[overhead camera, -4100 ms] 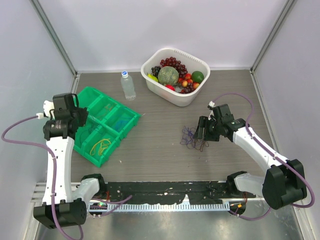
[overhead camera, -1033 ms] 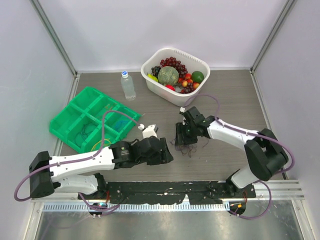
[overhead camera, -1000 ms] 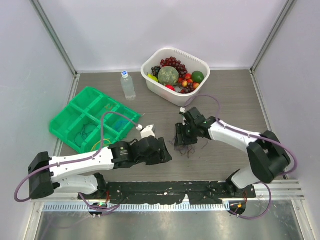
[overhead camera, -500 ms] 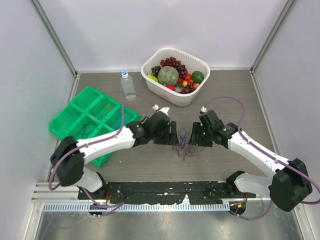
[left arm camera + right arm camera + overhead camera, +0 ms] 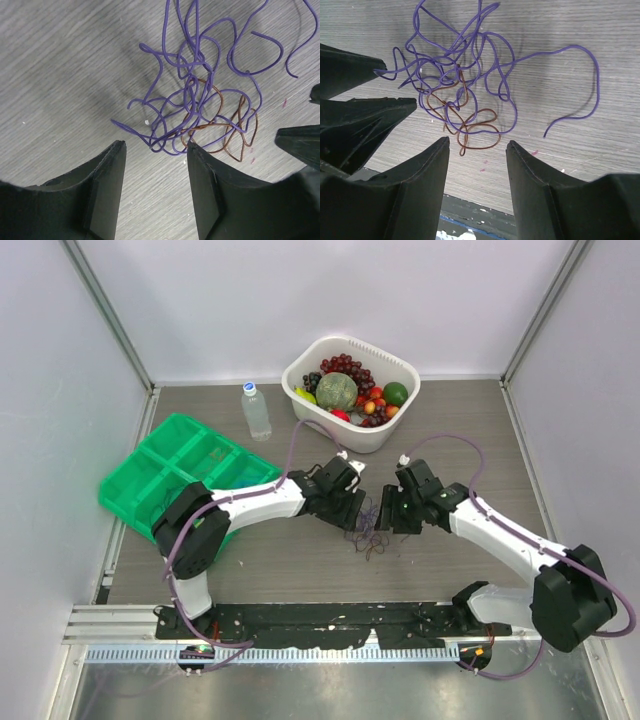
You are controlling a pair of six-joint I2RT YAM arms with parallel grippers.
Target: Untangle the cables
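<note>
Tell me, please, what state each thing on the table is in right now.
cables: tangled in one bunch, lying loose, held by neither arm
left gripper: open, tips at the edge of the bunch
right gripper: open, empty, just short of the bunch
bottle: upright, cap on
basket: upright, filled with fruit

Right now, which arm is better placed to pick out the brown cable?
Probably right: the brown cable loops up to the open right gripper, while the left gripper meets the purple cable first.
</note>
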